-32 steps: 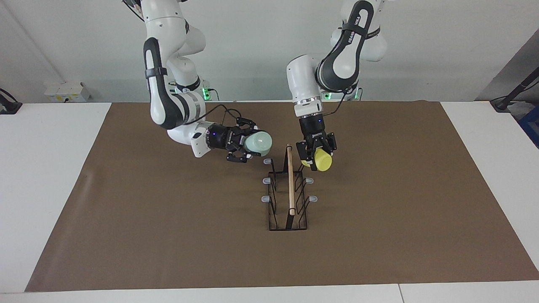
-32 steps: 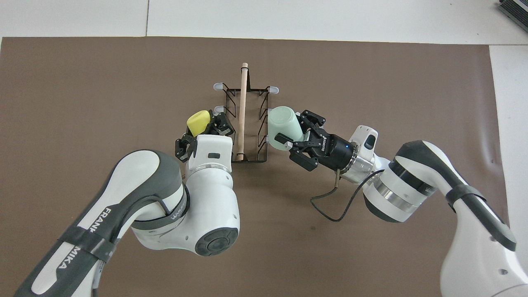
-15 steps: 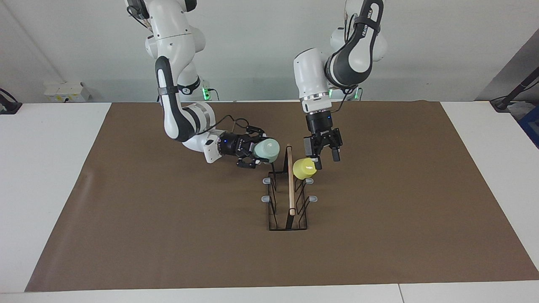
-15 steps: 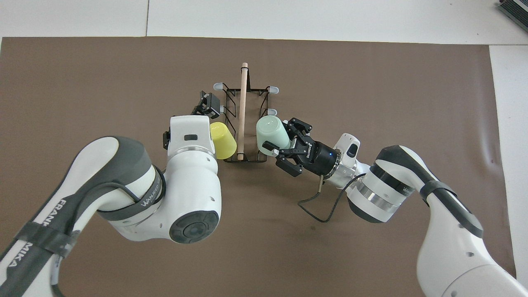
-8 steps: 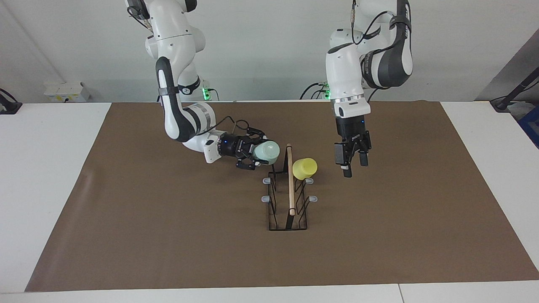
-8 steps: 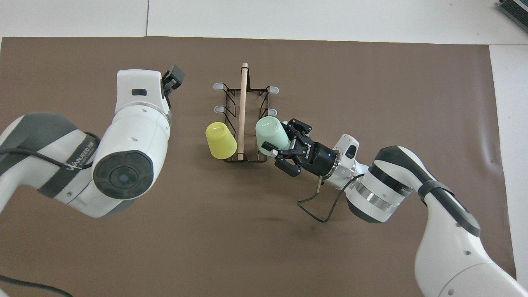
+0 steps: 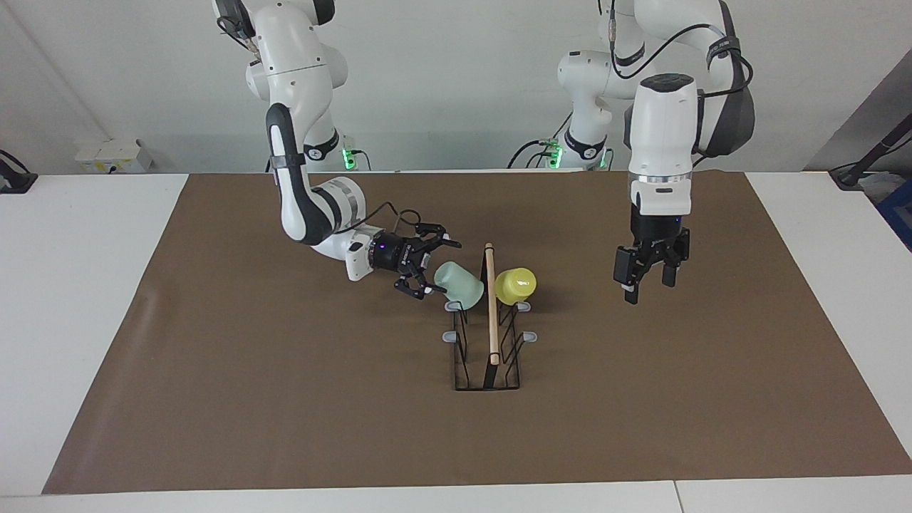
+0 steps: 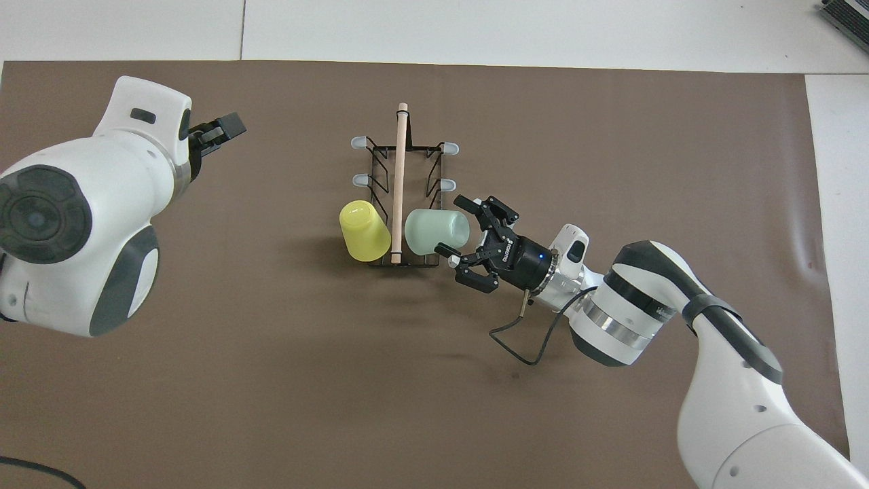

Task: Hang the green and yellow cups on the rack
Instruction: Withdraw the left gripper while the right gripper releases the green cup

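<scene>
Right gripper, fingers spread wide, lies level just beside the green cup, its fingertips flanking the cup's base without clamping it. The green cup hangs on the rack at the prong nearest the robots on the right arm's side, tilted, base up and outward. The yellow cup hangs likewise on the matching prong of the left arm's side. The rack's rod runs away from the robots. Left gripper, open and empty, hangs over the brown mat, well apart from the rack.
</scene>
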`<state>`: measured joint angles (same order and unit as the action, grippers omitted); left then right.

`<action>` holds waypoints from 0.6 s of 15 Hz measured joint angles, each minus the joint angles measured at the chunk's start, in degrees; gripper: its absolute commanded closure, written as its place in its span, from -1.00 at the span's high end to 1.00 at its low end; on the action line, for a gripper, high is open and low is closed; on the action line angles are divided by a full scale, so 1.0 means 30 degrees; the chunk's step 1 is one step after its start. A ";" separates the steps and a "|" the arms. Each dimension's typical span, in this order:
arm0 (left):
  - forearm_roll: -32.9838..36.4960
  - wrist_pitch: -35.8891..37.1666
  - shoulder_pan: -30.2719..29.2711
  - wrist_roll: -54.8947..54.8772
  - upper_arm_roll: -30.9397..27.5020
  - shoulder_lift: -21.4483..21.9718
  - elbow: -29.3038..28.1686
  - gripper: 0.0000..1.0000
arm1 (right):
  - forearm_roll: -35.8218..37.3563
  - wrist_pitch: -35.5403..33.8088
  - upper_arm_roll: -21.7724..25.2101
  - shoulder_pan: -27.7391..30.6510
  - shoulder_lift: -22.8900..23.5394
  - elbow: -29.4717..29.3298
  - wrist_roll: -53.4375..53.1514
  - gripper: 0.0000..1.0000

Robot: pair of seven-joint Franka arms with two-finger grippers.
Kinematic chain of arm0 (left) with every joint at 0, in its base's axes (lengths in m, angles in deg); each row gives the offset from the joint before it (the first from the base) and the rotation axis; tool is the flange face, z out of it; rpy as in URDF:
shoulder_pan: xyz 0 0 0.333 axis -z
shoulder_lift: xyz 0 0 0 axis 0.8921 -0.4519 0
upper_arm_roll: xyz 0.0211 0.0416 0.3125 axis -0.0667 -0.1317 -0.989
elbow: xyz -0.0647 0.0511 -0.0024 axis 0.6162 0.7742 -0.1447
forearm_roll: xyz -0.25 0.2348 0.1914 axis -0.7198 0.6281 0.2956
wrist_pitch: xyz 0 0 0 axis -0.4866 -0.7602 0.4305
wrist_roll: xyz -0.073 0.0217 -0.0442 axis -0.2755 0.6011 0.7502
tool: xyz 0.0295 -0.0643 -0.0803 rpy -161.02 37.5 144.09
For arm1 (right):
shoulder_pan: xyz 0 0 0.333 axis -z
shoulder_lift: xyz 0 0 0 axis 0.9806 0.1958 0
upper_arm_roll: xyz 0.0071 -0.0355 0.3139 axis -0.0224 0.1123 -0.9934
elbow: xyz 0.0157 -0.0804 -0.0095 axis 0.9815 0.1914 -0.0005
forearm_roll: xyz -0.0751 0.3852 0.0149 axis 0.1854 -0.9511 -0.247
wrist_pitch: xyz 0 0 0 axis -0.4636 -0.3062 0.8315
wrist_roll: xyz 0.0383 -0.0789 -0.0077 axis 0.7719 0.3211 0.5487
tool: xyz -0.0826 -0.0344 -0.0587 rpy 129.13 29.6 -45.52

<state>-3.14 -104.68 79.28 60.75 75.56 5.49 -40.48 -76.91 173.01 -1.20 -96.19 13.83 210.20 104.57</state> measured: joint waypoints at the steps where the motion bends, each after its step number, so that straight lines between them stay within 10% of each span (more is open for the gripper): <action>1: -0.0898 0.0731 -0.0331 -0.2005 -0.0002 0.0150 0.0051 1.00 | 0.0000 0.0000 0.0009 0.0040 -0.0002 -0.0038 0.0003 1.00; 5: -0.4856 0.5102 -0.2076 -1.0166 -0.0062 0.1155 0.0625 1.00 | 0.0909 0.0828 0.0103 0.0744 -0.0479 -0.0283 0.0154 1.00; 9: -0.6104 0.9932 -0.3716 -1.5171 -0.0142 0.1492 0.2138 1.00 | 0.7852 0.5394 0.0185 0.3258 -0.3029 -0.1075 -0.1027 1.00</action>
<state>-21.45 -74.89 68.13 15.24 75.14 9.96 -34.06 -53.35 189.19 -0.65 -86.42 4.74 206.97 101.49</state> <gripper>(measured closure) 0.000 0.000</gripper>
